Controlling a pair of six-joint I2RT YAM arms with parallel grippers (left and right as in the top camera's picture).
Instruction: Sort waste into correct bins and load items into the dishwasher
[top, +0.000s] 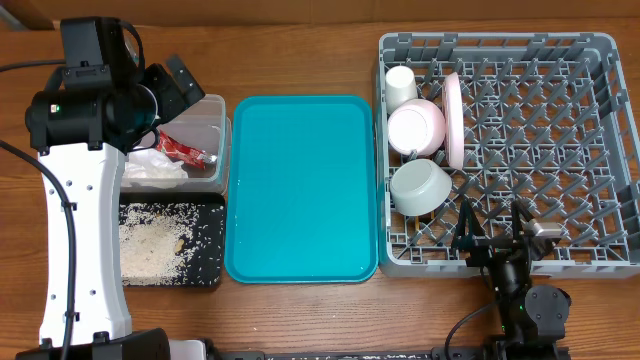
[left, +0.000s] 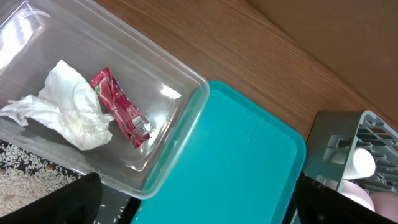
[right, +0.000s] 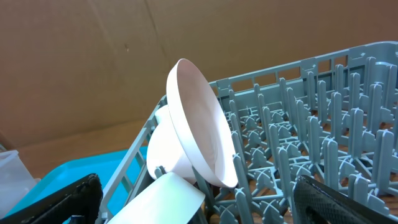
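Wooden table (top: 300, 50), brown cardboard-like backdrop. Left gripper (left: 198, 186) has its fingers spread wide w/ nothing between them and hovers over the clear tub (top: 215, 115). Red wrapper (left: 121, 109) & crumpled napkin (left: 68, 106) lie inside the tub. Black tray (top: 208, 265) sits right next to the tub w/ rice (top: 150, 245) in it. Teal tray (top: 300, 185) lies betw. the bins & the dish rack (top: 500, 40). On the rack's left side: white cup (top: 401, 85), pink bowl (top: 415, 127), plate (top: 454, 118) on edge, grey-green bowl (top: 420, 187). Right gripper (top: 495, 228) is also spread wide & empty, at the rack's near edge.
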